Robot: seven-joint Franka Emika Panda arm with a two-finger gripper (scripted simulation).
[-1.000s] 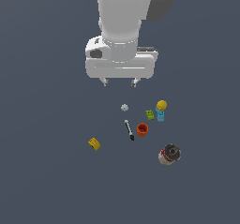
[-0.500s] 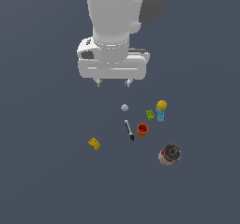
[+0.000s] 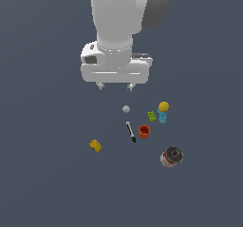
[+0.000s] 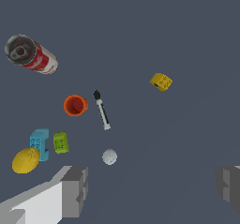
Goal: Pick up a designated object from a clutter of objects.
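Note:
The designated object, a small lime-green brick (image 3: 152,116) (image 4: 60,142), lies in the clutter of objects between the orange cup (image 3: 144,131) (image 4: 75,105) and the cyan block (image 3: 162,117) (image 4: 40,143). A yellow ball (image 3: 163,107) (image 4: 25,160) sits right beside the cyan block. My gripper (image 3: 114,86) (image 4: 152,185) hangs open well above the floor, up and toward the exterior view's left of the brick, with nothing between its fingers (image 4: 75,190).
A tiny grey ball (image 3: 126,109) (image 4: 109,156) lies closest below the gripper. A black-and-white pen (image 3: 130,131) (image 4: 101,109) lies beside the cup. A red-white can (image 3: 171,156) (image 4: 31,55) and a yellow block (image 3: 95,146) (image 4: 161,81) lie farther out.
The arm has shifted slightly toward the exterior view's left. The objects have not moved.

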